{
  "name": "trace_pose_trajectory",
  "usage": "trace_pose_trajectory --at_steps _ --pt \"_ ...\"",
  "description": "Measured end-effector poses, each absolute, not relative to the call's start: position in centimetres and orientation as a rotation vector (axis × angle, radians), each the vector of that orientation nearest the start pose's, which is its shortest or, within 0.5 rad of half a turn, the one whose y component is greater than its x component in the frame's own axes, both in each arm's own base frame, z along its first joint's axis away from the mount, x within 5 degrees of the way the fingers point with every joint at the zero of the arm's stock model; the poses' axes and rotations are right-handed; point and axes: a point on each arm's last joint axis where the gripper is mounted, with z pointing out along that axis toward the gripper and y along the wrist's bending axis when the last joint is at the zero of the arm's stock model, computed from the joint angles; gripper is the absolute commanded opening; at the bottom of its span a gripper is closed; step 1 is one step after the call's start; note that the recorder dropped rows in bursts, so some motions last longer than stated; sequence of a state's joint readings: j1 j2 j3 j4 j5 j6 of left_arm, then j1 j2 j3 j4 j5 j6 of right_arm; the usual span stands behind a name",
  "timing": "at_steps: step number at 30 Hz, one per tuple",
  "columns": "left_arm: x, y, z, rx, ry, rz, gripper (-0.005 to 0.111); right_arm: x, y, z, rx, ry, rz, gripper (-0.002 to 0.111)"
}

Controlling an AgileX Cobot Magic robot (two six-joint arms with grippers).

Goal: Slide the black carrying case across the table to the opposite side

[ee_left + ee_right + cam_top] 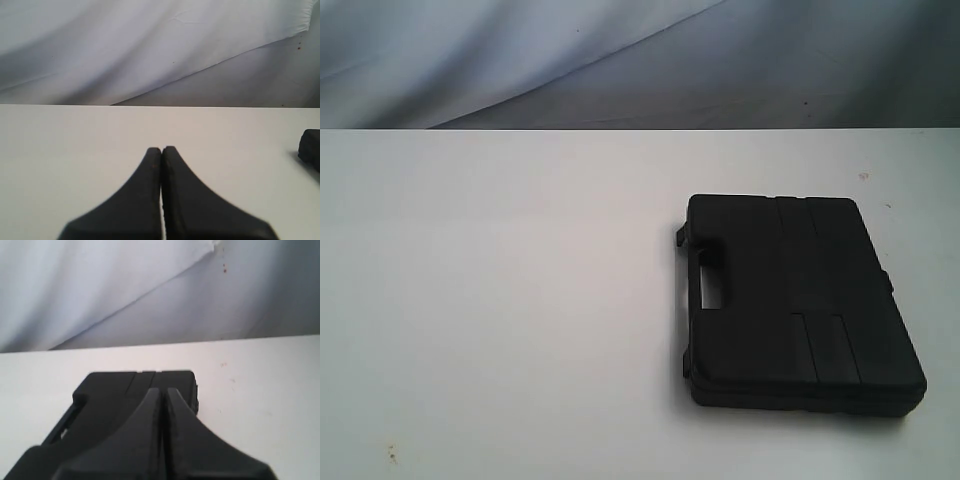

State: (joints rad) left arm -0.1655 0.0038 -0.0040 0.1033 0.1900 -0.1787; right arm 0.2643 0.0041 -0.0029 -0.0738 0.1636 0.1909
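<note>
Fingers first: my right fingers are pressed together, empty, with the black case straight ahead of them. My left fingers, equally closed and empty, see only its corner, well off to one side. The case lies flat by the worktop's right edge, long axis running near to far, handle facing left. Right arm is nearer, I reckon. No readable writing.

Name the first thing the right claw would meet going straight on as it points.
Most likely the black case: the shut right claw points along its top toward the far edge. Its height above the top is unclear; if it clears, the table comes next.
</note>
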Motion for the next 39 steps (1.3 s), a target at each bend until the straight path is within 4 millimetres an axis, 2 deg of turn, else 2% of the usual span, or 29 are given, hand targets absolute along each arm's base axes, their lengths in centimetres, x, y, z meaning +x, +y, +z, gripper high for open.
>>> trace_pose_trajectory --at_steps 5,12,16,18,20,24,26,28,32,35,39 --pt "5.6 -0.7 19.7 0.059 1.674 -0.167 0.000 5.4 1.5 21.4 -0.092 1.491 0.328 0.000" --pt "5.6 -0.7 19.7 0.059 1.674 -0.167 0.000 5.4 1.4 21.8 0.100 1.457 0.532 0.000" --pt "5.6 -0.7 19.7 0.059 1.674 -0.167 0.000 5.3 1.1 22.7 0.184 1.357 0.604 0.000" --pt "5.6 -0.7 19.7 0.059 1.674 -0.167 0.000 5.2 0.8 23.5 0.166 1.260 0.575 0.000" --pt "5.6 -0.7 19.7 0.059 1.674 -0.167 0.000 4.9 1.1 24.2 0.041 1.233 0.476 0.000" --pt "5.6 -0.7 19.7 0.059 1.674 -0.167 0.000 3.6 1.5 27.9 -0.169 1.101 0.306 0.000" --pt "5.6 -0.7 19.7 0.059 1.674 -0.167 0.000 2.1 1.6 31.2 -0.310 0.969 0.142 0.000" --pt "5.6 -0.7 19.7 0.059 1.674 -0.167 0.000 0.8 1.4 33.6 -0.357 0.879 0.063 0.000" --pt "5.6 -0.7 19.7 0.059 1.674 -0.167 0.000 -1.9 0.8 38.2 -0.352 0.724 0.012 0.000" --pt "5.6 -0.7 19.7 0.059 1.674 -0.167 0.000 -1.8 0.9 40.5 -0.367 0.710 -0.016 0.000" --pt "5.6 -0.7 19.7 0.059 1.674 -0.167 0.000 0.5 1.5 43.5 -0.406 0.758 -0.059 0.000"
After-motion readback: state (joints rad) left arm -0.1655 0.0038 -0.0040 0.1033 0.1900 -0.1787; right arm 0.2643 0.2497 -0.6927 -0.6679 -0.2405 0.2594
